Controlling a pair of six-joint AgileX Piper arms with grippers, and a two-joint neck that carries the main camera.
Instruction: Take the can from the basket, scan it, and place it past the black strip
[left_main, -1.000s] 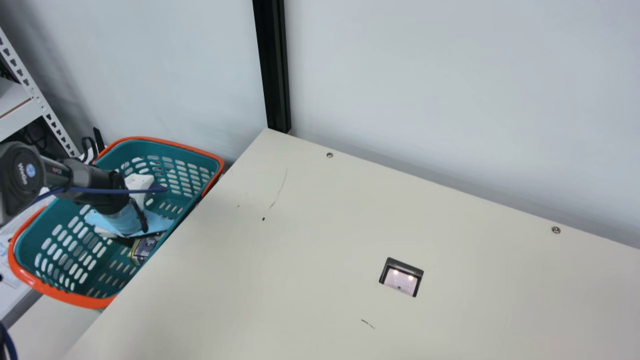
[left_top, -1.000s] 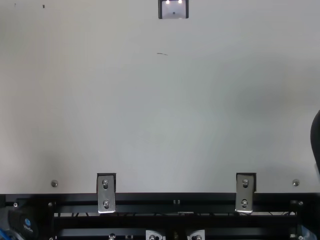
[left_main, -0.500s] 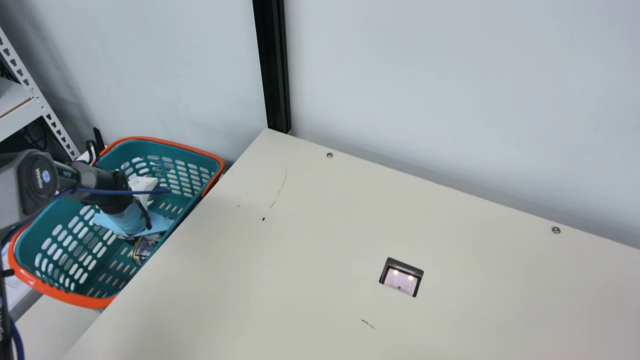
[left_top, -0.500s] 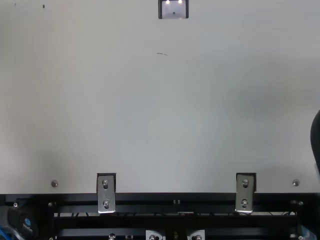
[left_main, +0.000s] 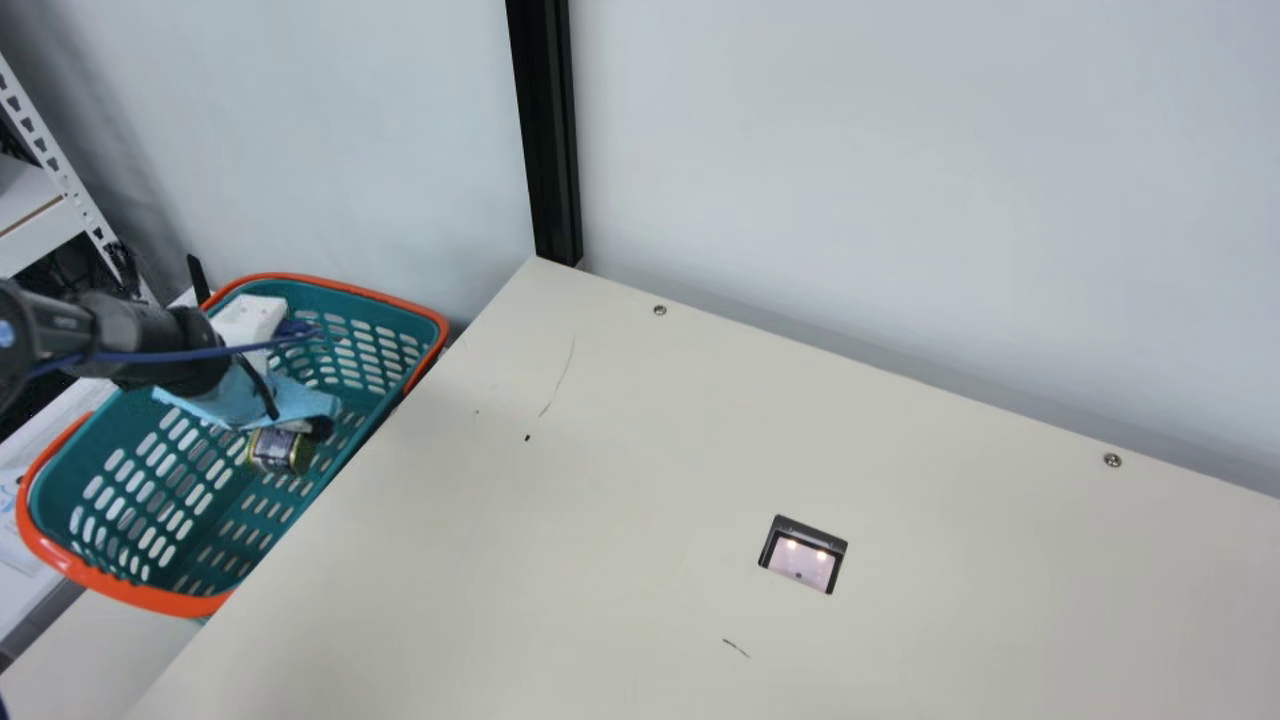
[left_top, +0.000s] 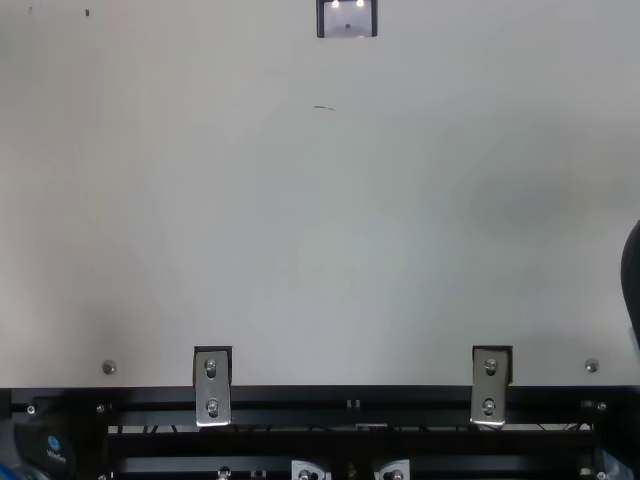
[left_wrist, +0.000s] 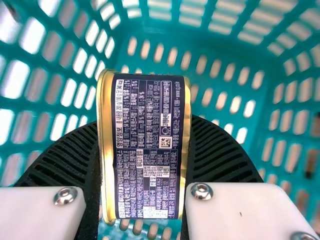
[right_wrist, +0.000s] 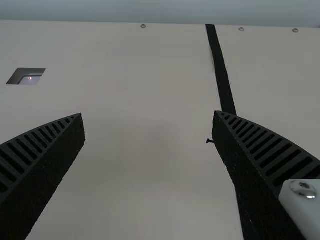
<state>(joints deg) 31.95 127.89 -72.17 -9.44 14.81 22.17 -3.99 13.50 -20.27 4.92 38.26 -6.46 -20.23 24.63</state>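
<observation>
Slippage could cost us the can (left_wrist: 145, 112) if our left end effector (left_wrist: 144, 122), clamped on it, knocks the slotted plastic basket (left_main: 155, 599) around them while lifting. Smooth gold metal edges meet ribbed fingers (left_wrist: 220, 152); our right end effector (right_wrist: 148, 116) stands spread.

Main view: high, well apart from the left claw (left_main: 283, 440), slanting down over basket (left_main: 130, 592) and table (left_main: 600, 500). Left wrist: close behind that claw, into the shared basket. Right wrist: behind the right claw (right_wrist: 149, 116), across the table. Top: steeply down, scanner window (left_main: 803, 562) shared with main.
</observation>
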